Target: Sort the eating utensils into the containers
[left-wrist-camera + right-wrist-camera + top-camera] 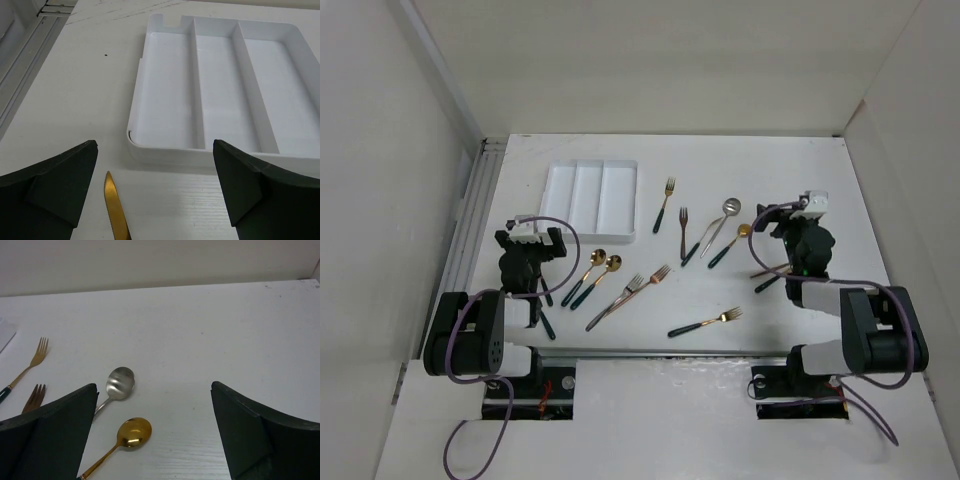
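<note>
Under both pincers lies the white table (740, 160). Ahead of the left pincer (155, 187), a little to its right, sits the white tray (170, 152). Its three long compartments are bare, so I judge that no sorting has been done yet. Both pincers are spread wide and hold nothing. The eating utensils (660, 272) lie scattered between the two pincers, all outside the tray.

Just ahead of the right pincer (152, 440), toward its left finger, the silver spoon (121, 381) and a gold spoon (133, 432) lie close together. Two forks (39, 351) sit further left. Smallest is the gold knife tip (116, 210), which shows between the left pincer's fingers, nearer the left one, and points toward the tray.

The knife looks the likeliest thing to go wrong. It lies flat, thin and off-centre, so the left finger would probably reach it first and push or spin it rather than pinch it. The tray's near wall is close beyond the fingertips, and any forward drift could shove what is probably a light tray. On the right, a wide close could catch both spoons at once.

The right pincer has bare table ahead of it up to the far wall. The left pincer is more hemmed in. It has only a strip of table between the tray and the metal rail (30, 40) on its outer side, with the side wall just beyond.
</note>
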You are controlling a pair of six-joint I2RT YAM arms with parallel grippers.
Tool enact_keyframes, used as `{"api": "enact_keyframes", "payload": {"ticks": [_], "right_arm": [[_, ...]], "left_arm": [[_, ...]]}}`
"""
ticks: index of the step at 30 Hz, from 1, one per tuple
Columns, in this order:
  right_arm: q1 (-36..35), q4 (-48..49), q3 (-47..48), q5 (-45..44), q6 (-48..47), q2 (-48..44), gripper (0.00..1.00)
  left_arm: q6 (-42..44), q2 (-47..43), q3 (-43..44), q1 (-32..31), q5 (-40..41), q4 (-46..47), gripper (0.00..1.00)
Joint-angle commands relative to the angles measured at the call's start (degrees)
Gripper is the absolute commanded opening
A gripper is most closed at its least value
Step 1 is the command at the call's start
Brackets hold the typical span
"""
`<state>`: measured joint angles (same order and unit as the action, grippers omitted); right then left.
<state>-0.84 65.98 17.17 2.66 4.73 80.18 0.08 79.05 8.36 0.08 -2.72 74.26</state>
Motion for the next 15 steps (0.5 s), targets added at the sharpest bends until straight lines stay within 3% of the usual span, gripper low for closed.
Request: {"api": "enact_keyframes", "payload": {"ticks": [1,3,6,8,9,10,11,12,13,14,15], "right_arm": [[-0.48,-14.28,8.21,-2.3,0.1,-6.33,1.0],[-0.48,-20.86,13.56,-2.92,0.1,-8.63,1.0],[-1.35,-21.77,15.17,-4.49,-0.86,-14.86,1.0],[-2.84,-28.65,18.94,-9.75,-4.18,-19.07,1.0],[-5.03,-32.89,21.22,-17.0,-5.68,-19.97,1.0],[-6.27,-38.32,27.5,-20.72,-7.18,-19.98,1.0],[-7.58,-44.9,31.66,-24.24,-9.28,-19.98,1.0],[-9.16,-57.67,35.53,-28.97,-12.61,-17.63,1.0],[-12.66,-62.41,38.78,-42.68,-12.64,-15.95,1.0],[-13.91,-66.64,43.43,-48.91,-12.64,-14.28,1.0],[-14.53,-74.51,45.13,-54.46,-7.51,-11.74,1.0]], "left_arm": [[-0.25,-0.47,1.22,-0.16,0.26,11.17,1.0],[-0.25,-0.47,1.22,-0.16,0.26,11.7,1.0],[-0.25,-0.47,1.22,-0.69,0.26,11.7,1.0],[2.02,-0.47,-0.44,-1.31,-0.78,15.54,1.0],[2.82,-1.78,-1.41,-1.31,-4.8,17.39,1.0],[2.82,-3.79,-3.07,-1.31,-5.79,17.93,1.0],[3.43,-6.86,-3.09,-1.31,-6.33,12.98,1.0],[3.96,-15.68,-2.04,-0.7,-7.55,6.49,1.0],[7.79,-20.2,4.49,-0.69,-14.17,-2.8,1.0],[16.36,-23.38,9.0,-1.39,-18.68,-24.3,1.0],[28.98,-24.98,13.22,-2.53,-21.68,-32.34,1.0]]}}
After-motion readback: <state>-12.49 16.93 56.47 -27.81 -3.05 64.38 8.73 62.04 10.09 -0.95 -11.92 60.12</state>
